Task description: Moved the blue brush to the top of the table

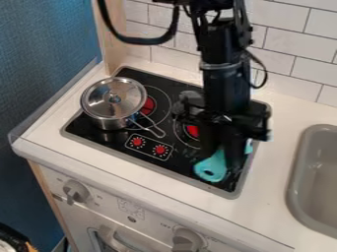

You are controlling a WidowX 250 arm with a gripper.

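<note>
The black gripper [222, 156] hangs down over the right front part of the stovetop, low above its surface. A teal-blue brush [211, 168] is right at the gripper's lower end, over the stovetop's front right corner. Its rounded end with a hole points toward the front left, and a small teal bit shows to the right of the gripper. The gripper covers the middle of the brush. Whether the gripper holds the brush, and whether the brush touches the stovetop, I cannot tell.
A lidded metal pot [114, 104] stands on the left of the black stovetop [118, 140], its handle pointing front right. A grey sink [317, 179] lies to the right. White counter [276, 147] runs between stove and sink, with a tiled wall [289, 44] behind.
</note>
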